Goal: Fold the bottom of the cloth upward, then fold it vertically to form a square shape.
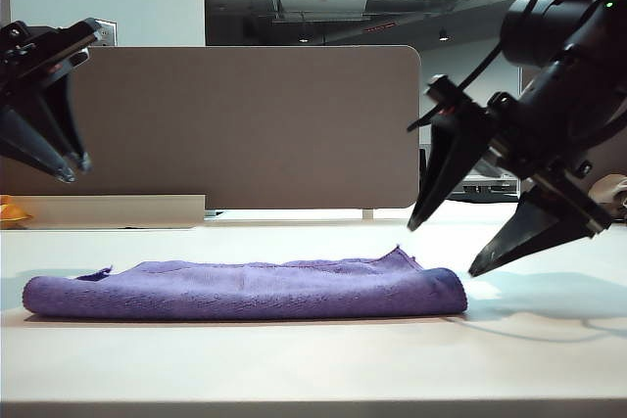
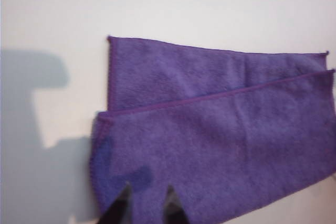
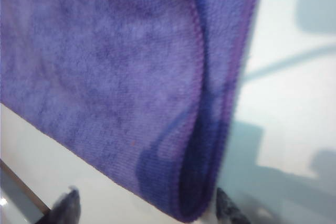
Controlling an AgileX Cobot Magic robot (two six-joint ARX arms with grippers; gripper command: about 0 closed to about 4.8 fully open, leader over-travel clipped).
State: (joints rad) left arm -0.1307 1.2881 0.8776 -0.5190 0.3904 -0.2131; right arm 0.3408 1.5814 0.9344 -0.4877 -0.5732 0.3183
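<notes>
In the exterior view the cloth (image 1: pixel 245 288) lies flat on the white table (image 1: pixel 313 369), folded once into a long low band that runs from the left part of the tabletop to just right of the middle, with a small corner of hem standing up at its right end. The left gripper (image 1: pixel 69 165) hangs in the air at the far left, well above the table and clear of the cloth, its two dark fingers pointing down with only a narrow gap showing between their tips. The right gripper (image 1: pixel 446 247) is low at the right, just beside the cloth's right end, its fingers spread wide apart and holding nothing. A beige partition (image 1: pixel 245 124) stands behind the table. In the left wrist view the cloth (image 2: pixel 210 129) shows as two layers, the upper layer's hemmed edge lying short of the lower layer's edge so that a strip of the lower layer is bare; the left gripper (image 2: pixel 146 203) has its two fingertips slightly apart above the cloth's upper layer, gripping nothing. In the right wrist view the cloth (image 3: pixel 115 77) fills most of the picture, its doubled, rounded end lying between the fingertips of the right gripper (image 3: pixel 147 203), which stand far apart on either side of it without closing on it.
</notes>
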